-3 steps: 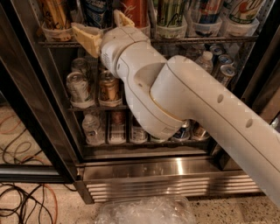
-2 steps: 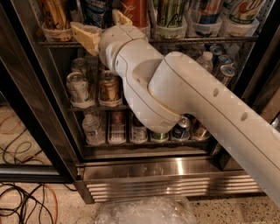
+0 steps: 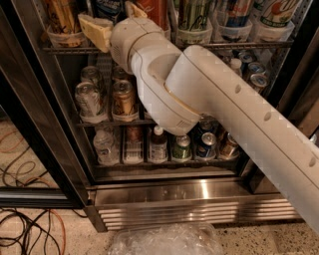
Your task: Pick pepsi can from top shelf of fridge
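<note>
No text legible on cans (image 3: 124, 97), bottles (image 3: 158, 145); gripper (image 3: 106, 17) at top shelf (image 3: 239, 45), upper left.

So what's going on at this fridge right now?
A robot arm is reaching into the open fridge. Its gripper is up at the top shelf, jaws open right in front of the dark blue pepsi can. The can doesn't look gripped or lifted yet.

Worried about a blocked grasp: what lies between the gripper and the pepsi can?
Nothing, by the camera view: the gripper, at the top shelf, has open fingers either side of the pepsi can.
</note>
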Controlling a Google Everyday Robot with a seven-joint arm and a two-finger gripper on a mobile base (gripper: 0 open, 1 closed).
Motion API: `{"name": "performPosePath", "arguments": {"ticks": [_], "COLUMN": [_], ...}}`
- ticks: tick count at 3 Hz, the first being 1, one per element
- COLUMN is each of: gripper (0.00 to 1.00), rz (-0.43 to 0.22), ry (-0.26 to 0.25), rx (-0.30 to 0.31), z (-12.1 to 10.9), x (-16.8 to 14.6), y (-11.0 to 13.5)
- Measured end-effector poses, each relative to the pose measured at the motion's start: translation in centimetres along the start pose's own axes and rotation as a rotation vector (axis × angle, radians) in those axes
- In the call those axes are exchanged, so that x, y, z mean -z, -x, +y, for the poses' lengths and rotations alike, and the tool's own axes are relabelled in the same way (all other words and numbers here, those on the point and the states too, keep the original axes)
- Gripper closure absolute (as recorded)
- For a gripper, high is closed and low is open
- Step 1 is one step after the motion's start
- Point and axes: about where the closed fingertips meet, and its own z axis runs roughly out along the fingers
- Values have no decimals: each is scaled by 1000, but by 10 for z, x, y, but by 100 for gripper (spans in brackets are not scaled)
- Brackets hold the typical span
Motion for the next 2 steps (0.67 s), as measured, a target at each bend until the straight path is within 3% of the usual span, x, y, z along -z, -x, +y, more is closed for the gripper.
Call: {"name": "performPosePath", "arguments": {"ticks": [2], "gripper": [30], "rz": [1], "ry": [11], "rx": [-16], "z": [-6], "x": [-19], "y": [-2]}}
